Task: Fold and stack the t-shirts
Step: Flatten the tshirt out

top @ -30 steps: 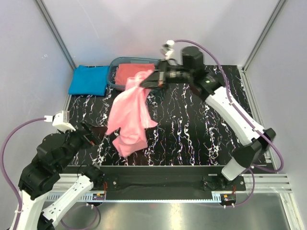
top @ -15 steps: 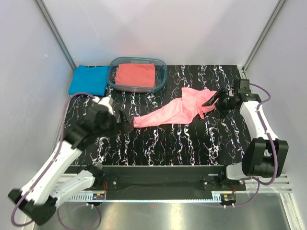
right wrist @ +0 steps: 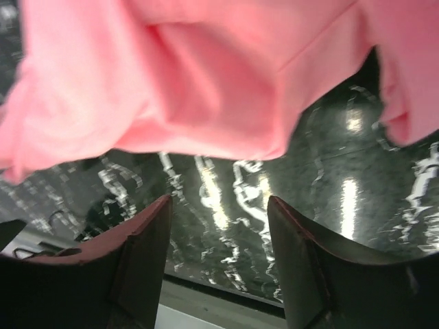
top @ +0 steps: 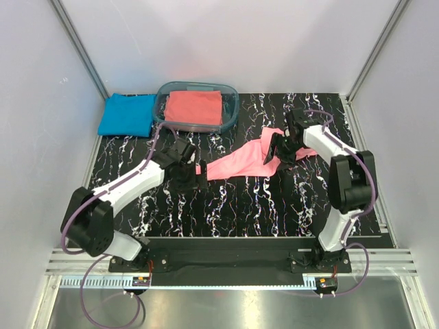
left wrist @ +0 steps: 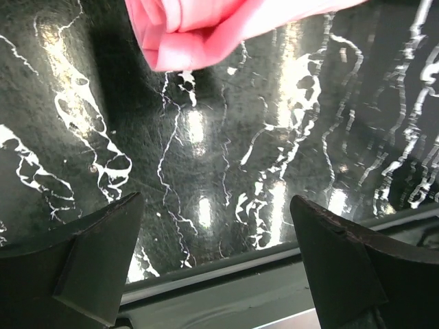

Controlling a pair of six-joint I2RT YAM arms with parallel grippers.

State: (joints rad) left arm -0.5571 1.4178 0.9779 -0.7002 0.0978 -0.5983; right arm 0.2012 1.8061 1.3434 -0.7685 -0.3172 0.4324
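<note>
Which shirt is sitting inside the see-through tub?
The coral-red t-shirt, folded inside the tub. The blue t-shirt lies outside, left of it, and the pink t-shirt sprawls unfolded.

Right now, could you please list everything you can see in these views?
pink t-shirt: one, light pink, unfolded, stretched in a strip across mid-table
blue t-shirt: one, bright blue, folded, far left corner
coral-red t-shirt: one, coral-red, folded, inside the tub
tub: one, clear bluish, far edge, beside the blue t-shirt
table: one, black with white veining
left gripper: one, black, open, at the pink t-shirt's left end
right gripper: one, black, open, at its right part
</note>
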